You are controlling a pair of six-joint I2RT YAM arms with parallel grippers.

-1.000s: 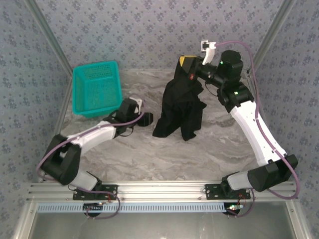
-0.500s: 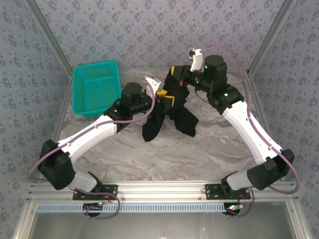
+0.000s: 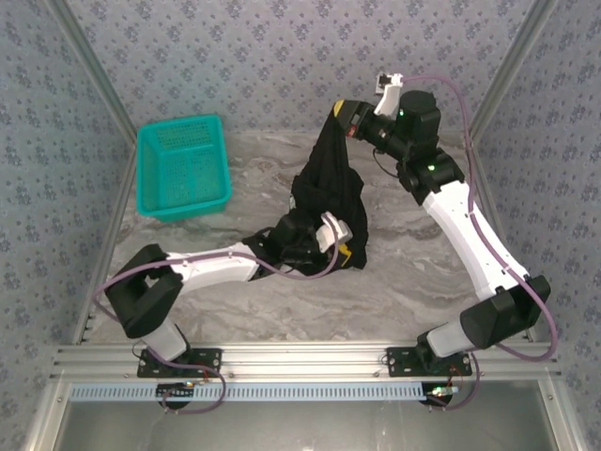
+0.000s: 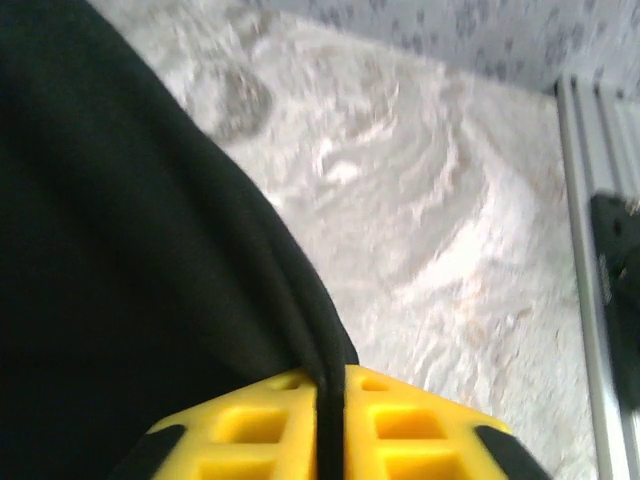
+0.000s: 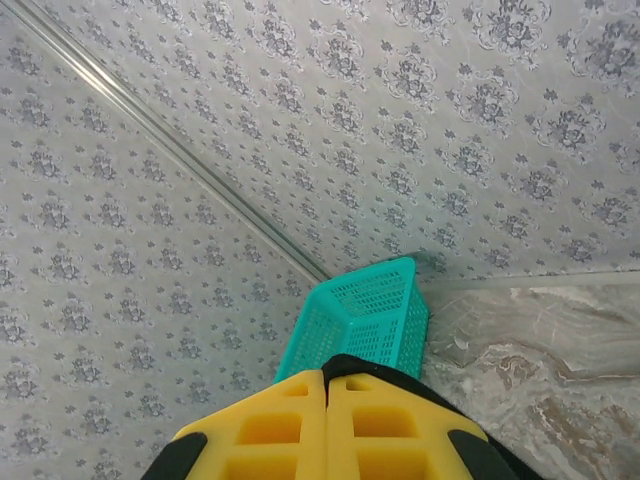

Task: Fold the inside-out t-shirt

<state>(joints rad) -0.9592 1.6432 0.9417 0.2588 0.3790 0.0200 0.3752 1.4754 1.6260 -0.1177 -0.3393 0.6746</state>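
The inside-out t-shirt (image 3: 324, 183) is a black bundle hanging above the table's middle. My right gripper (image 3: 346, 117) holds its top, high at the back. In the right wrist view the yellow fingers (image 5: 270, 430) of that gripper (image 5: 326, 395) are pressed together with a black edge of the t-shirt (image 5: 372, 365) poking out at their tips. My left gripper (image 3: 346, 249) is low at the shirt's bottom right. In the left wrist view this gripper (image 4: 330, 400) is shut on a thin black hem, with the t-shirt (image 4: 120, 250) spreading to the left. No print shows.
A teal mesh basket (image 3: 183, 167) stands at the back left of the marble table (image 3: 282, 301), and it also appears in the right wrist view (image 5: 365, 320). Patterned walls close in the back and sides. A metal rail (image 3: 300, 357) runs along the near edge.
My left arm has swung from the shirt's upper left down to its lower hem and its jaws have closed on the cloth. My right gripper has shifted slightly up and right with the shirt.
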